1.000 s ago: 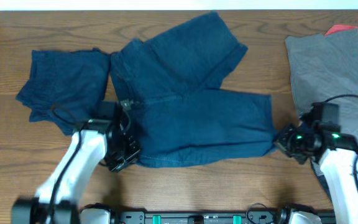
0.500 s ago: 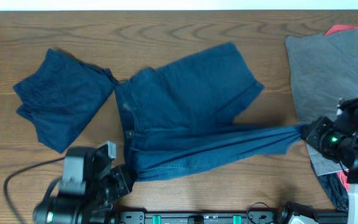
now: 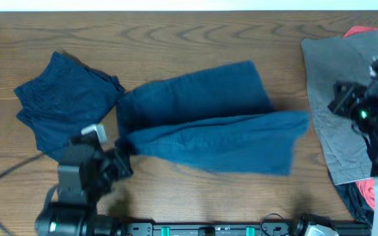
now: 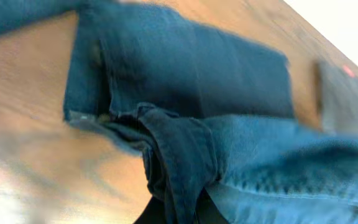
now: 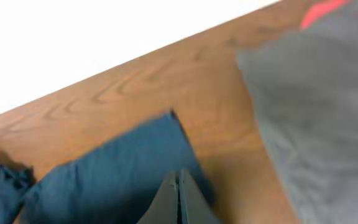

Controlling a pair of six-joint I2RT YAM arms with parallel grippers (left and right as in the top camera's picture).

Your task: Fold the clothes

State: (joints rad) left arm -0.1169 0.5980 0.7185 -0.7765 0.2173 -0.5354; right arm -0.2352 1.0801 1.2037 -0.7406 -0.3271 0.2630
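Observation:
One pair of dark navy shorts (image 3: 209,124) lies spread across the middle of the table, its near leg blurred and raised. My left gripper (image 3: 120,145) is shut on the bunched waistband end; in the left wrist view the cloth (image 4: 179,155) runs down between the dark fingers (image 4: 149,214). My right gripper (image 3: 336,101) is lifted over the grey garment, right of the shorts' free leg end. In the right wrist view its fingers (image 5: 171,193) are pressed together with no cloth showing between them, above the blue leg (image 5: 117,168). A second pair of navy shorts (image 3: 64,105) lies crumpled at the left.
A plain grey garment (image 3: 346,65) lies at the right, with a red garment (image 3: 363,31) under its far edge; both show in the right wrist view, grey (image 5: 316,112) and red (image 5: 328,9). A cable runs at the front left.
The right gripper no longer holds the leg end and has risen up and to the right. The stretched shorts have spread wide. The left gripper moved back with the waistband.

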